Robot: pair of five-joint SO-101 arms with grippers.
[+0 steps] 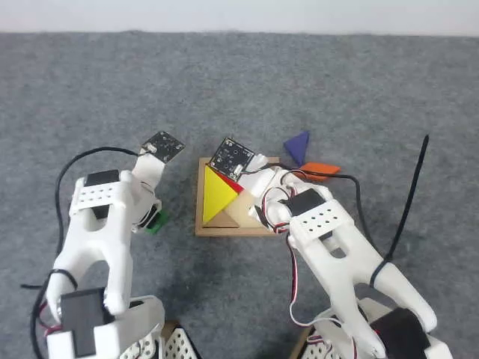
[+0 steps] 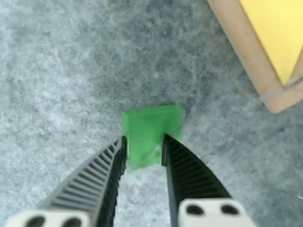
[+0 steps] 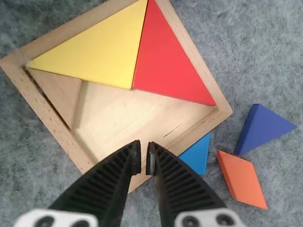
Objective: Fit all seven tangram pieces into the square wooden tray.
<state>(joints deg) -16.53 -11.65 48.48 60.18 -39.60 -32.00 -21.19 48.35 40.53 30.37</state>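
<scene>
Grey worktop (image 1: 90, 90), and the tray (image 1: 224, 231) sits between the two arms. Three pieces are already home. The big yellow triangle (image 3: 102, 52) and big red triangle (image 3: 165, 66) lie edge to edge, filling one half. A plain wood-coloured triangle (image 3: 59, 94) is tucked into a corner beside the yellow. The rest of the floor is bare.

Four are out on the worktop. The dark blue triangle (image 3: 262, 127) and orange parallelogram (image 3: 241, 177) lie near each other off one tray corner. A small light blue triangle (image 3: 196, 156) is right against the rim there. Over on the far side of the tray is the green square (image 2: 151, 135), flat on the worktop.

The right pincer (image 3: 143, 158) is above the tray's near rim, jaws all but together, nothing in them. The left pincer (image 2: 144, 147) is right over the green square, jaws apart with green showing between them, but one finger (image 2: 173, 151) crosses over the square's edge. So I'd call it no grip yet.

The green pick-up looks like the step in hand. The next move calls for jaws wider than the square, a drop astride it, a firm clamp, then a carry to the bare floor.
</scene>
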